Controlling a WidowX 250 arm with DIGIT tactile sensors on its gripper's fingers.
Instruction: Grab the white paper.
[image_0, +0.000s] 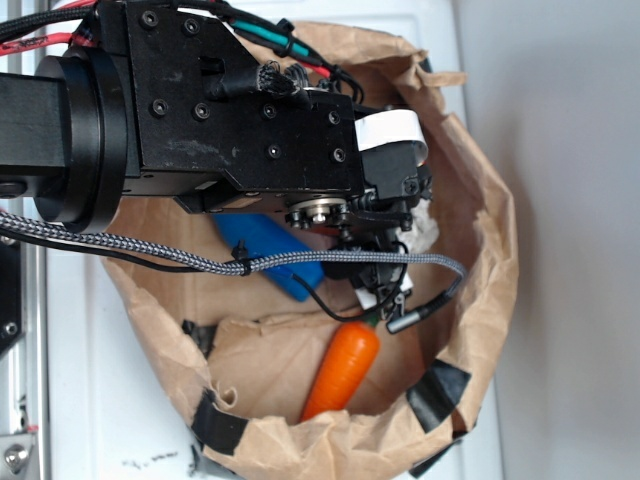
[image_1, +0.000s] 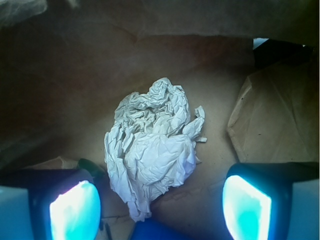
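1. One brown paper bag (image_0: 470, 250) holds everything.
2. Inside, the gripper (image_1: 160, 200) hangs with fingers (image_1: 75, 210) spread wide, holding nothing.
3. Between and below them on the bag floor lies the white paper (image_1: 152, 152); I'd descend straight, centred, then close gently.

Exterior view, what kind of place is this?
Likely a lab test bench: a brown paper bag on a white surface holds a toy carrot, a blue bottle and the white paper.
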